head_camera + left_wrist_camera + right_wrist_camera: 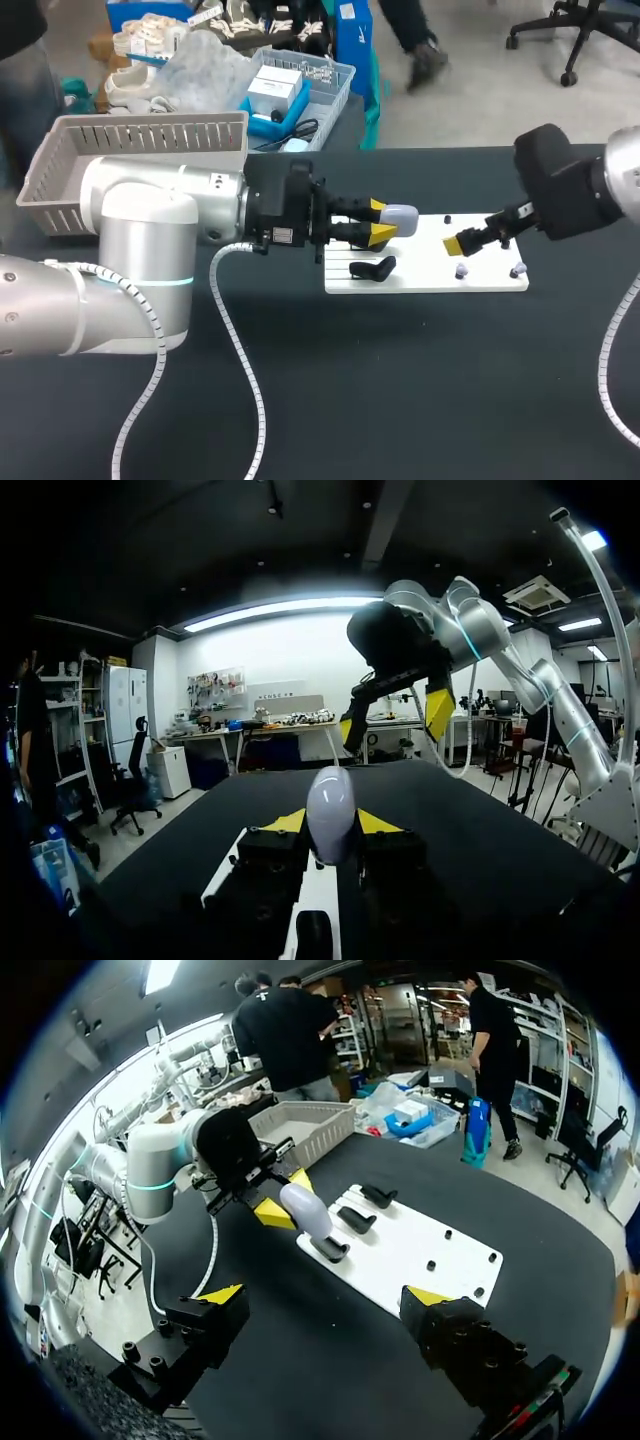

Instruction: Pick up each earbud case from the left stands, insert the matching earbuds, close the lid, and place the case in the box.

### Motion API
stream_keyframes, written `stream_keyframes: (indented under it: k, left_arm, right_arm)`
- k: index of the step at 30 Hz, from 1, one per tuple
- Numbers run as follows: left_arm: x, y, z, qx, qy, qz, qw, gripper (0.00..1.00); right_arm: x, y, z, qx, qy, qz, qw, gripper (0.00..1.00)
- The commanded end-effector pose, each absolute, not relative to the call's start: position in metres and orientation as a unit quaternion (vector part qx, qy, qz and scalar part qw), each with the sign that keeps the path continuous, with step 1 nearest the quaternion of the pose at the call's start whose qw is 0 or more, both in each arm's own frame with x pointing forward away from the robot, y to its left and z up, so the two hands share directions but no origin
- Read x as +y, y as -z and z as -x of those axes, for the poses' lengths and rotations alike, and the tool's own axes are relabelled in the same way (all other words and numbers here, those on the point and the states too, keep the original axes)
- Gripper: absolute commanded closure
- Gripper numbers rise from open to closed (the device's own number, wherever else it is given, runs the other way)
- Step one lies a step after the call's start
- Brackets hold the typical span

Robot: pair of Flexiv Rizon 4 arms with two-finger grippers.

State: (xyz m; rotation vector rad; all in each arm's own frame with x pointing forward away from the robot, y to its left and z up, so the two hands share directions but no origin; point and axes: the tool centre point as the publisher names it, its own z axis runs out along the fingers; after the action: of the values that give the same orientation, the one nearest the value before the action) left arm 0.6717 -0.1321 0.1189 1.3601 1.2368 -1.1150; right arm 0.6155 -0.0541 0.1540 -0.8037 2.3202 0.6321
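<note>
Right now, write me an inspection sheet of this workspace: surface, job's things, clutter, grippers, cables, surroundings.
Surface: black table, white board on it.
Job's things: pale earbud case between the left gripper fingers; black stands and small earbuds on the board; grey basket at the far left.
Clutter: plastic bag and a grey crate with a white box in it, just past the table's far edge.
Grippers: left shut on the earbud case; right gripper open above the board.
Cables: white coiled cable across the table's left, another at its right edge.
Surroundings: people, an office chair and shelves beyond the table.
</note>
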Motion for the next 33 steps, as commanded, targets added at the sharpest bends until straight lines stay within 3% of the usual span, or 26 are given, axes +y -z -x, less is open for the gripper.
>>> stream_keyframes:
  k: [1,33]
  left_arm:
    - [-0.133,-0.118,-0.672,0.506,0.456,-0.556,0.476,1.00]
    - [-0.133,-0.118,-0.672,0.506,0.456,-0.556,0.476,1.00]
  right_arm:
    - [-0.041,-0.150,-0.627,0.871,-0.247,0.308,0.291,0.00]
    - [-0.009,-0.132,-0.657,0.881,-0.263,0.288,0.268,0.00]
